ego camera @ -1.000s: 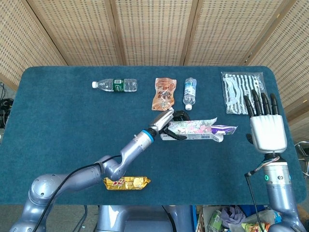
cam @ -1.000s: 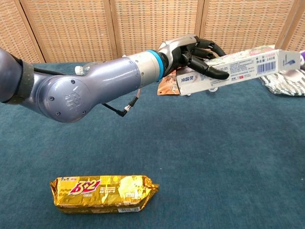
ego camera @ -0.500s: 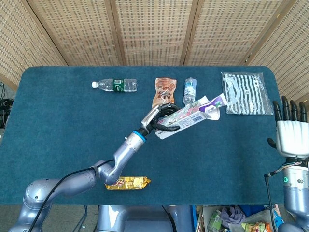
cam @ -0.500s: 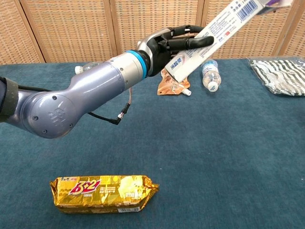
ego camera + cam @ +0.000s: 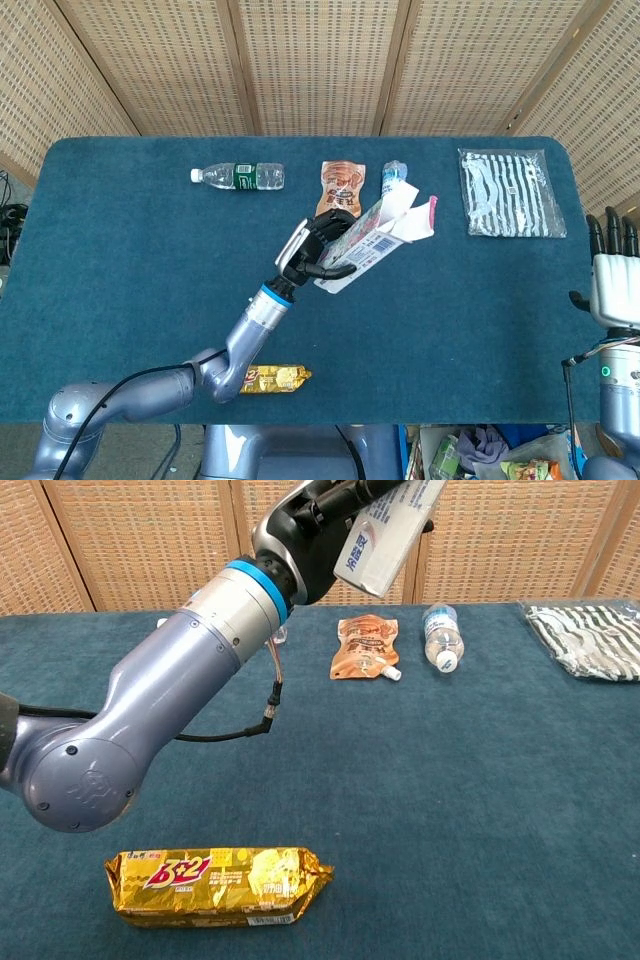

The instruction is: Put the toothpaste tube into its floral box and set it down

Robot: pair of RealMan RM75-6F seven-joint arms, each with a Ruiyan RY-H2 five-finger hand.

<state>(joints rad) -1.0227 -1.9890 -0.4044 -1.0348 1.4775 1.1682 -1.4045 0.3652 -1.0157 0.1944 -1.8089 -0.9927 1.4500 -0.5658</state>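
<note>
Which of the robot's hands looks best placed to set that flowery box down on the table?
The left hand: it already grips the floral box, raised above the table. The right hand hangs open at the table's right edge.

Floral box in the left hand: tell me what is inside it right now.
The left hand grips the floral box raised and tilted, its flaps open at the upper end. No toothpaste tube shows at that opening. The inside is hidden by the box walls, so whether the tube is in there cannot be told.
</note>
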